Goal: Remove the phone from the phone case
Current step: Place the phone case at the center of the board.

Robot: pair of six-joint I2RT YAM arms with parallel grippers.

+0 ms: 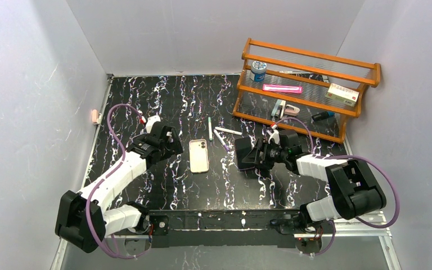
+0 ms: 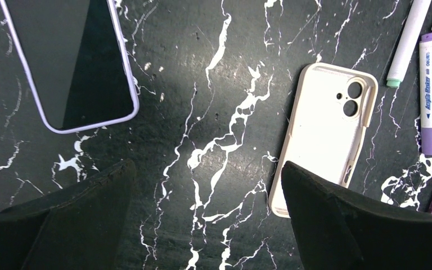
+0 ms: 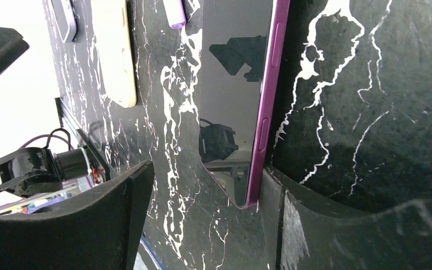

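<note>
Left fingers [image 1: 173,143] spread, empty | right fingers [image 1: 243,153] spread astride purple phone [image 3: 236,84] | cream case [image 2: 320,135]

The left hand [image 1: 171,143] and right hand [image 1: 244,154] hang low, facing each other, fingers spread apart.

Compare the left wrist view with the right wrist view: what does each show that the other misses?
Left wrist only: camera cutouts on the cream case, a green-tipped marker, and the left gripper, open above the table. Right wrist only: the open right gripper around a purple-edged phone, its edge close to one finger. Both: the cream case, the table, and probably the lavender-edged phone, just a sliver in the right wrist view.
</note>
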